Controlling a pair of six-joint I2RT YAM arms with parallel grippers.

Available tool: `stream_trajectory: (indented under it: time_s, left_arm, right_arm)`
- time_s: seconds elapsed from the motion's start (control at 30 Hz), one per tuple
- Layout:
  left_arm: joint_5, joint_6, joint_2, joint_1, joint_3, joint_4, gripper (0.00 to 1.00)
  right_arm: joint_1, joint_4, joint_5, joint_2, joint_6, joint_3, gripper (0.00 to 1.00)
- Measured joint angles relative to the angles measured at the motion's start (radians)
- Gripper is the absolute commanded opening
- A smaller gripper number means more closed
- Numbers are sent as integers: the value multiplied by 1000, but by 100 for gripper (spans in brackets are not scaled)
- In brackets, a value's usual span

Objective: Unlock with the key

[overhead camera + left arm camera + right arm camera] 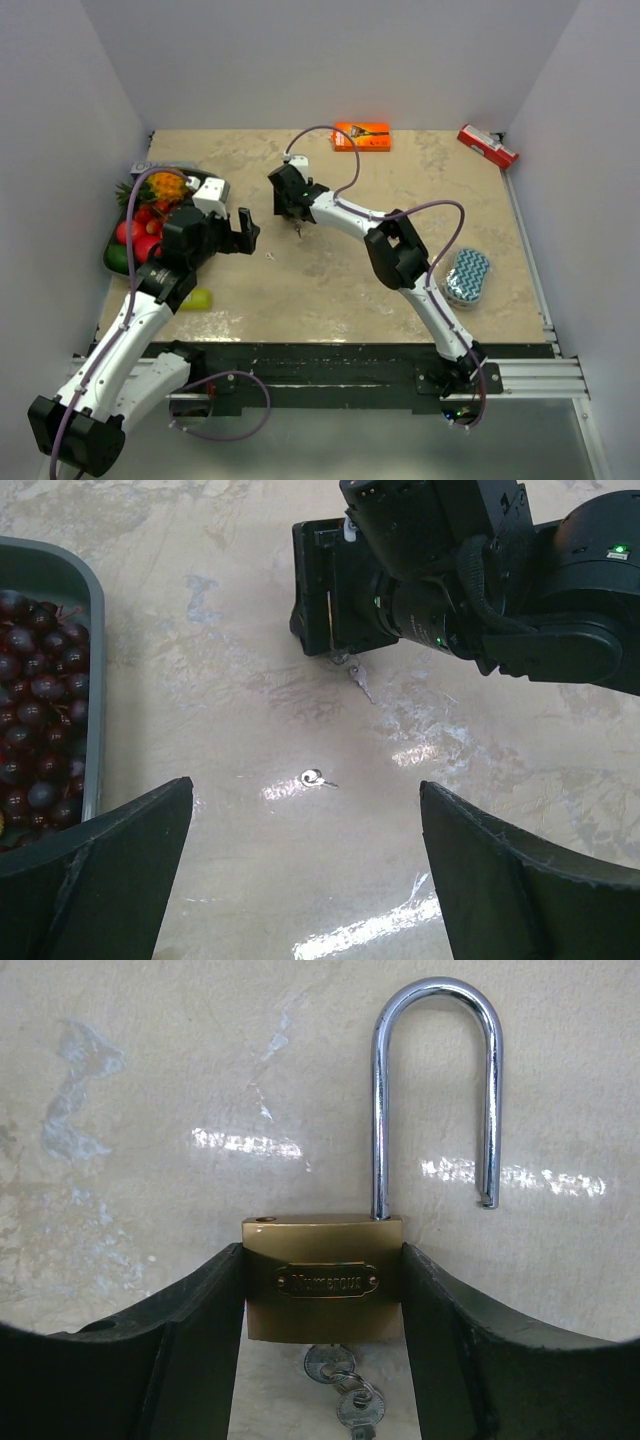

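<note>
The right pincer (322, 1260) is clamped on the flat sides of a brass padlock (325, 1300), holding it low over the desk (330, 290), which has a pale, marbled, faintly glossy surface. A key (325, 1363) sits in the keyhole on the padlock's underside, and a second key (358, 1408) hangs just below it on a small ring. The chromed steel shackle (436, 1090), a tall, smooth hoop, stands raised above the padlock's body. One leg is seated in the brass and the other ends in open air out past the side of the body.

By that evidence the unlocking step looks done or all but done. What seems left is to confirm the shackle swings free, then lower the padlock to the desk and release it without knocking the key out.

Well to one side of the padlock, the left pincer (246, 230) hovers with its broad, dark, matte jaws fully apart, holding nothing. A tiny, shiny metal bit (313, 777), too small to identify, lies on the desk between the left pincer and the padlock. Farther from the padlock, a grey tray (95, 680) holds dark, glossy grapes (35, 700).
</note>
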Motion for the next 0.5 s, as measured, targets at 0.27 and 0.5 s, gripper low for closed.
stream_trajectory:
  time_s: [0.27,0.5]
  left_arm:
    - [0,0,3,5,-2,0,99]
    - [1,1,3,5,-2,1,99]
  right_arm:
    - [0,12,-41,6,10,20,86]
    - [-1,21,-120,-101,-37,-90,89]
